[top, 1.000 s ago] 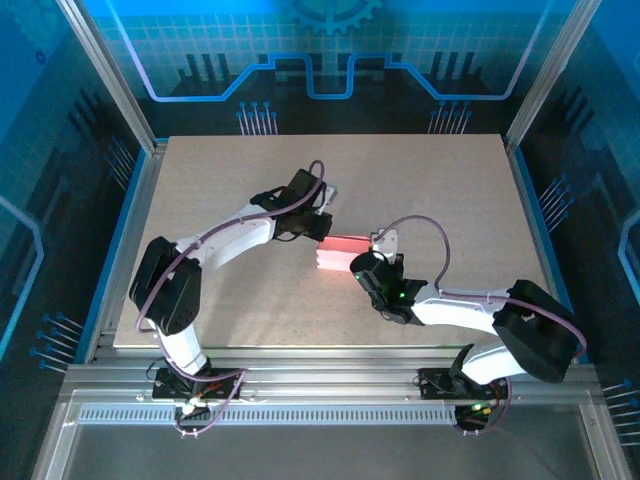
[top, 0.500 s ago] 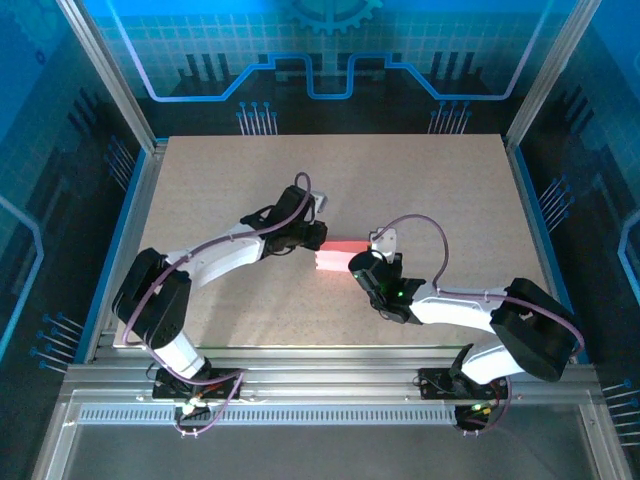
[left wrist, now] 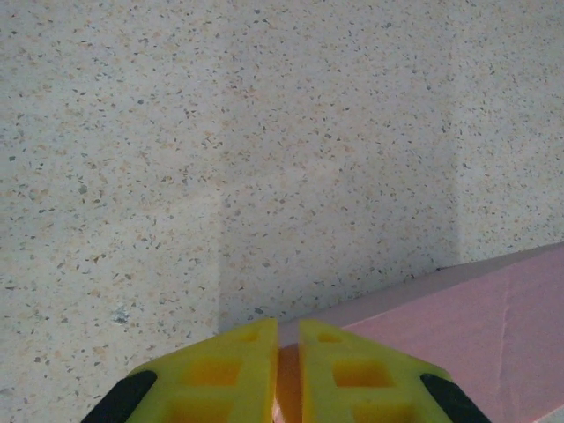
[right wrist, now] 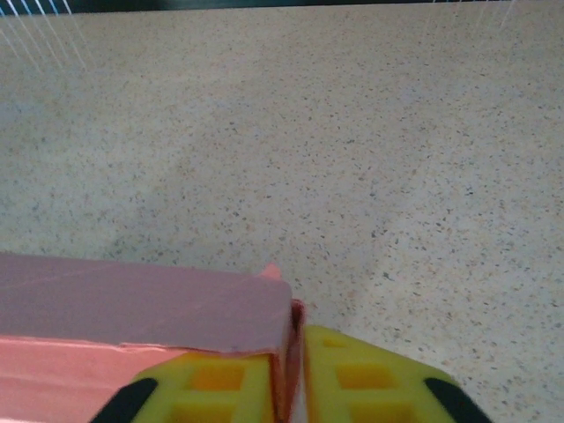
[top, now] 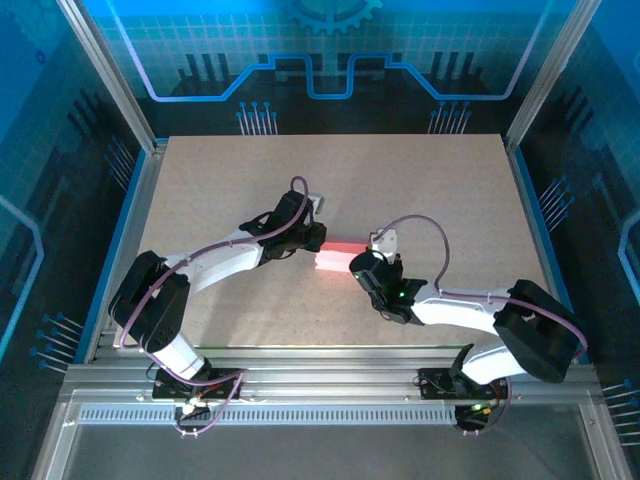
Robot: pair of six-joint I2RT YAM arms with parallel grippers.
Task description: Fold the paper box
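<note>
The paper box (top: 338, 256) is a small pink folded piece held up above the middle of the table. My left gripper (top: 317, 240) is at its far-left end. In the left wrist view the left gripper (left wrist: 288, 333) has its yellow fingers nearly together, with a thin pink edge pinched between them, and the box (left wrist: 480, 330) stretches off to the right. My right gripper (top: 359, 263) is at the box's right end. From the right wrist, the right gripper (right wrist: 295, 344) holds the box's end wall between its close-set fingers, and the box top (right wrist: 141, 304) lies to the left.
The speckled beige table board (top: 450, 190) has bare room on all sides of the box. Aluminium frame rails (top: 300, 372) run along the near edge, and posts stand at the corners. A purple cable (top: 425, 225) loops over the right arm.
My left arm has shifted only slightly, keeping its gripper tight against the box's left end. The box looks a little more squeezed together. The right arm has barely moved.
</note>
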